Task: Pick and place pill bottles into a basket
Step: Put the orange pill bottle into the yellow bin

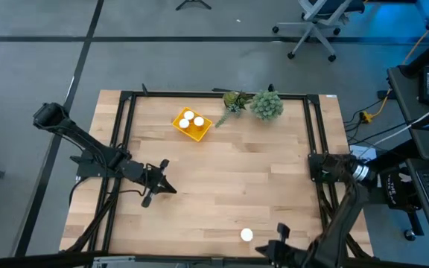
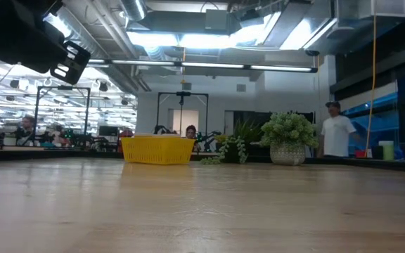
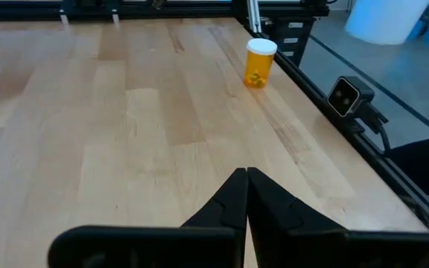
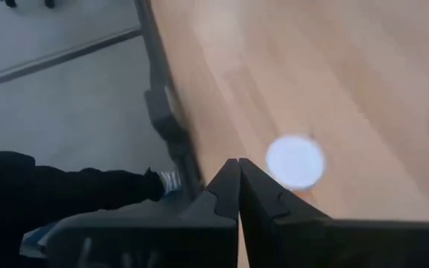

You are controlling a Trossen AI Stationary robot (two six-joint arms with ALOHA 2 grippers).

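The yellow basket [image 1: 192, 124] stands at the far middle of the table with three white-capped pill bottles [image 1: 194, 120] in it; it also shows in the low view [image 2: 157, 150]. A fourth bottle [image 1: 246, 235] with an orange body stands upright on its base near the table's near edge, and shows in the left wrist view [image 3: 259, 63] and as a white cap in the right wrist view [image 4: 295, 161]. My right gripper [image 1: 261, 249] [image 4: 239, 167] is shut and empty, close beside this bottle on its near-right side. My left gripper [image 1: 173, 190] [image 3: 246, 179] is shut and empty over the table's left middle.
Two green plant clumps [image 1: 255, 103] stand at the far edge, right of the basket. A black frame rail [image 1: 315, 141] runs around the table. A small camera [image 3: 346, 95] sits on the near rail. A person [image 2: 337, 137] stands in the room beyond.
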